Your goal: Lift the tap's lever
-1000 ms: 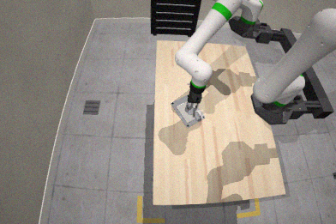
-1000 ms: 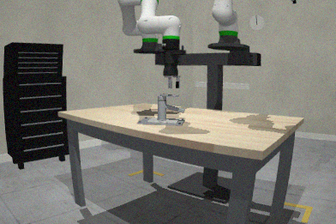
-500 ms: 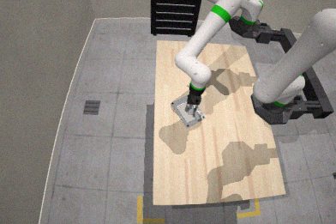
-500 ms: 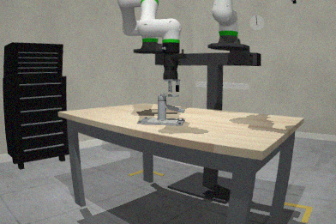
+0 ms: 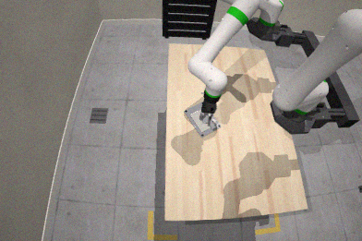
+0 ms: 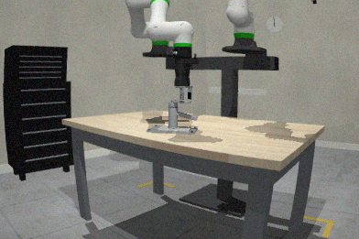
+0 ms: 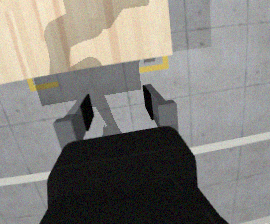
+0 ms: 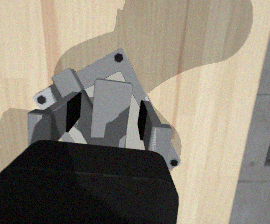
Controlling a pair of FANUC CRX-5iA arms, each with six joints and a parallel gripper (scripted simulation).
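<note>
The grey tap [image 6: 173, 116] stands upright on its base plate [image 5: 202, 134] [image 6: 157, 131] [image 8: 98, 71] on the table. Its flat lever [image 8: 112, 102] lies about level across the top of the body, and its spout [image 8: 66, 83] shows beside the left finger in the right wrist view. My right gripper [image 6: 185, 101] [image 8: 110, 108] is open over the tap, with a finger on either side of the lever in the right wrist view and a gap at each side. Its tips are close to lever height; exact overlap is unclear. My left gripper [image 6: 313, 2] [image 7: 117, 100] is open and empty, high up away from the tap.
The wooden table [image 5: 185, 191] [image 6: 256, 146] bears the tap. A black drawer cabinet [image 5: 190, 6] [image 6: 43, 121] stands beyond one table end. The arms' dark stand [image 6: 229, 89] is behind the table. The left arm's gripper hangs beyond the table's edge.
</note>
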